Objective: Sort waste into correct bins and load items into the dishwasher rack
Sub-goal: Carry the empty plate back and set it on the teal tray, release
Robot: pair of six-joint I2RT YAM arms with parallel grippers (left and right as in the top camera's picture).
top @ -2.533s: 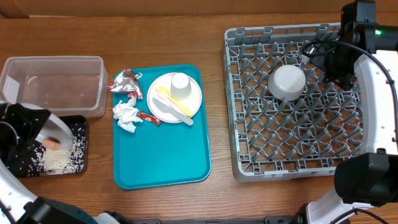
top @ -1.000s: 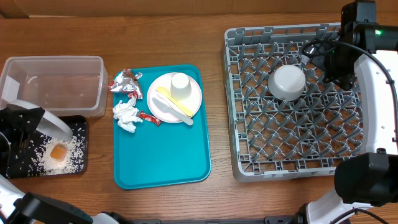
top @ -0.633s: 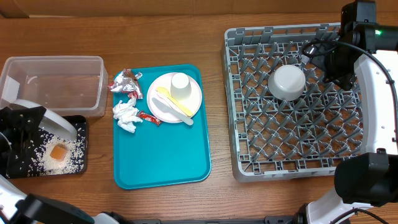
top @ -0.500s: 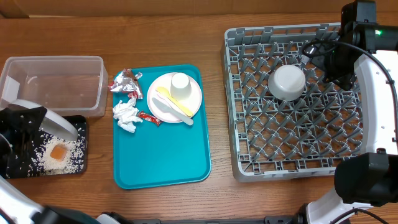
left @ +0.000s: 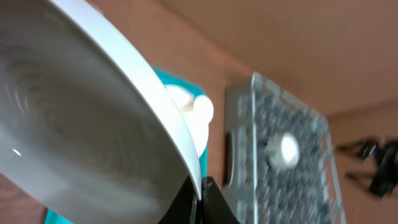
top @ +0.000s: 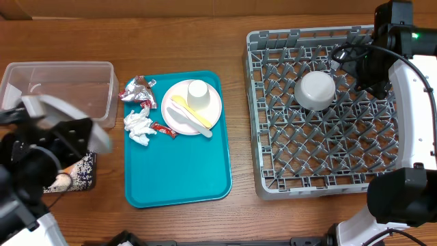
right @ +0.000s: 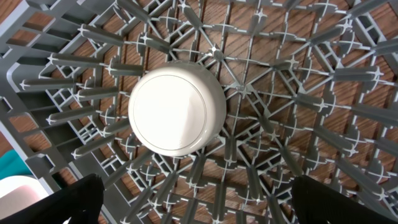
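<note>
Left claw (left: 200, 194) is noted pressed together on the rim of a pale grey plate (left: 81, 118). The plate is held tilted and clear of the bench (top: 205, 34), at the left side, in front of the clear plastic tub (top: 61, 85). The black tray (top: 87, 179) is largely hidden beneath the left arm, and loose white rice (top: 82, 169) is seen on its exposed strip. At the centre a teal tray (top: 177, 171) is recorded, with a round white plate (top: 208, 102) in its far half. On that plate are a white cup (top: 198, 92), a yellow fork (top: 186, 109) and a white plastic spoon (top: 183, 123). Crumpled foil wrappers (top: 136, 89) are found at the tray's far-left corner, partly over its edge. A crumpled white napkin (top: 138, 127) lies nearer along the left side, and a small red packet (top: 162, 129) lies between napkin and plate. The grey dishwasher rack (top: 321, 171) is set at the right, with a white bowl (right: 177, 112) placed bottom-up on its pegs in the far half. Right claw (right: 199, 202) is held above that bowl, with fingers spread wide apart and nothing gripped.
</note>
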